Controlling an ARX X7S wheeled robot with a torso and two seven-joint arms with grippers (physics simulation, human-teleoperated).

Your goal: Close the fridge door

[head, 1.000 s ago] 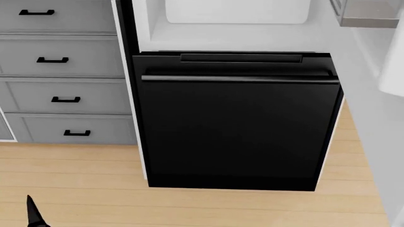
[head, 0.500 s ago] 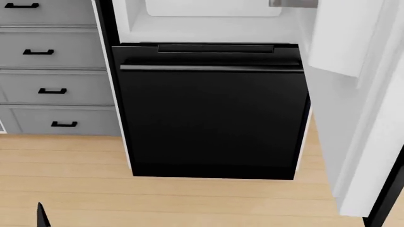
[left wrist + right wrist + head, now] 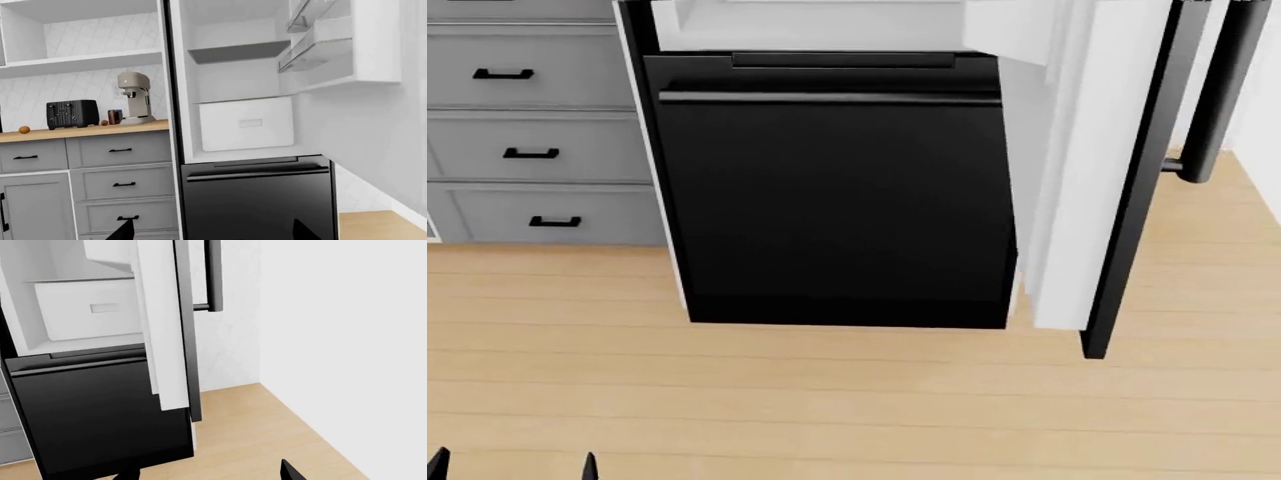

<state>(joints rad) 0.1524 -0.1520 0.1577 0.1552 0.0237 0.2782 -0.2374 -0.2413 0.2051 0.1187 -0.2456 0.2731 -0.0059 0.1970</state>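
The fridge door (image 3: 1090, 180) stands open at the right of the head view, its white lining facing the fridge and its black outer edge turned to me. Its vertical bar handle (image 3: 1228, 80) is on the far side. In the left wrist view the door's (image 3: 373, 125) inner lining carries white bins (image 3: 313, 50). The right wrist view shows the door (image 3: 163, 340) edge-on, with the handle (image 3: 213, 275) behind it. My left gripper (image 3: 514, 470) is open and empty, low over the floor and well short of the fridge. The right gripper (image 3: 208, 474) is open too, and does not show in the head view.
A wide black drawer front (image 3: 834, 200) with a horizontal bar fills the fridge's lower part. Grey cabinet drawers (image 3: 534, 150) stand to its left, under a counter with a toaster (image 3: 72, 113) and a coffee machine (image 3: 135, 97). A white wall (image 3: 333, 340) runs right of the door. Wooden floor (image 3: 827, 400) lies in front.
The head view has swung right, so the fridge slid left and up in it. The door's black edge and handle came into view. Both left fingertips now show at the bottom left.
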